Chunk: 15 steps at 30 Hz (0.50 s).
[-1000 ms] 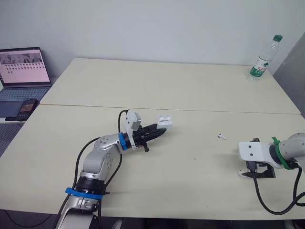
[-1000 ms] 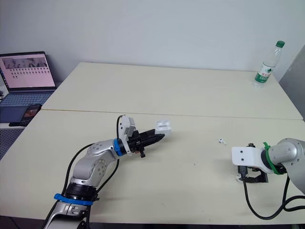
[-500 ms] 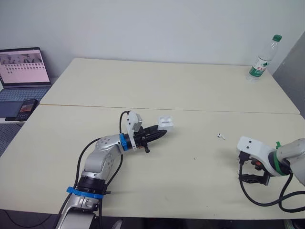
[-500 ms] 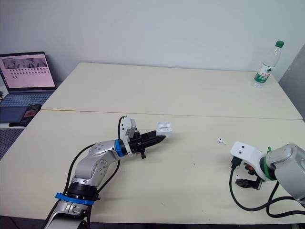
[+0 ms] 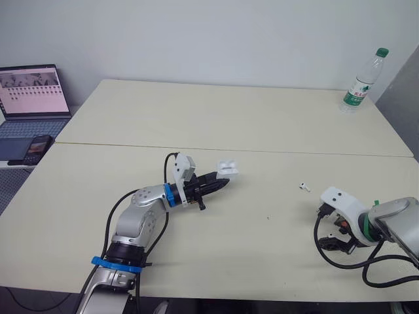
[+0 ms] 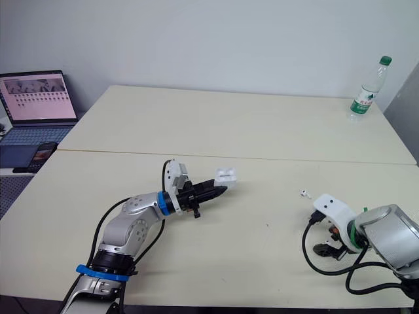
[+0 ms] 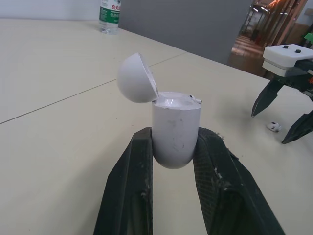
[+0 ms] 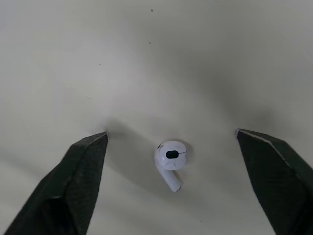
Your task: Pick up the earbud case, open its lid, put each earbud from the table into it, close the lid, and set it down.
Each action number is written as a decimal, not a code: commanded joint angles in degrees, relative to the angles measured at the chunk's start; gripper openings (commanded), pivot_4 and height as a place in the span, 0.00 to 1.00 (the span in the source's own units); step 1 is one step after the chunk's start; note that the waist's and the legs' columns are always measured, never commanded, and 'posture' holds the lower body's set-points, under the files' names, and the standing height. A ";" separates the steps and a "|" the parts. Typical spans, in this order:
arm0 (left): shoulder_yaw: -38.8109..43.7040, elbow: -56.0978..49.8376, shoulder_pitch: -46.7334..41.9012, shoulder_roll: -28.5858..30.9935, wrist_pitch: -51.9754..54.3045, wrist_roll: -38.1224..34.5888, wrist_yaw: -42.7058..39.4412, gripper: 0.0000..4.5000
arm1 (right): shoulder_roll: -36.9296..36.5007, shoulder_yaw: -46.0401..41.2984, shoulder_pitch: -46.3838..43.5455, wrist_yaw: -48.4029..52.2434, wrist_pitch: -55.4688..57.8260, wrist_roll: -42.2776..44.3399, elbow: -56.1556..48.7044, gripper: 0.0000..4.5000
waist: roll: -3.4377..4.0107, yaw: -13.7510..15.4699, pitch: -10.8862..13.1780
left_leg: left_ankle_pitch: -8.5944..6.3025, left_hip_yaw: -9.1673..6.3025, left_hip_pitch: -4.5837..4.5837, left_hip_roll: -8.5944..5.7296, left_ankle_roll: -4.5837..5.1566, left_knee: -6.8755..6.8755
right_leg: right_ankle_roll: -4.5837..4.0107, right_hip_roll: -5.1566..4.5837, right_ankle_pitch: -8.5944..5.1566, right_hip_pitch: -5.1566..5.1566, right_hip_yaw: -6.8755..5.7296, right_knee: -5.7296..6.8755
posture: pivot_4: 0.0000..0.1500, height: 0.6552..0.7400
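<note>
R pincer (image 8: pixel 171 133) hangs wide open, one earbud (image 8: pixel 171 156) lying on the table (image 5: pixel 229 118) right between its fingertips, touching neither. Looks like the grab step for this bud. Next: drop a touch, pinch it square w/o flicking it off. Second earbud (image 5: pixel 302 186) lies well apart, beyond that pincer. Further over, L pincer (image 7: pixel 176 130) clamps the earbud case (image 7: pixel 176 125) upright, lid (image 7: pixel 134 78) flipped open, ready.

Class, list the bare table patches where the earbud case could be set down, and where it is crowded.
Bare: the far table, from its left edge to the bottle at its right corner; the near table between the left gripper holding the earbud case and the loose earbud. Crowded: near right, where the open right gripper straddles a second earbud.
</note>
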 commanded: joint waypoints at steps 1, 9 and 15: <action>0.39 -1.61 -0.43 -0.06 -1.11 0.19 0.04 0.17 | -0.55 -2.30 0.70 -1.78 0.50 2.15 -0.84 0.72 | 0.00 0.00 0.00 | 0.00 0.00 0.00 0.00 0.00 0.00 | 0.00 0.01 0.00 0.00 0.00 0.00 | 1.00 0.95; 0.29 -1.26 -0.46 -0.04 -1.29 0.40 -0.35 0.17 | -0.76 -5.40 3.05 -4.75 0.50 6.57 -2.14 0.63 | 0.00 -0.01 0.00 | 0.00 0.00 -0.01 0.00 0.00 -0.01 | 0.01 0.05 0.00 0.00 0.01 -0.01 | 1.00 0.95; 0.22 -0.98 -0.55 -0.01 -1.38 0.52 -0.65 0.17 | -0.69 -7.54 4.92 -7.04 0.50 9.35 -2.95 0.63 | 0.00 -0.01 0.00 | 0.00 -0.02 -0.02 0.00 0.00 -0.01 | 0.02 0.07 -0.01 0.00 0.01 -0.02 | 1.00 0.95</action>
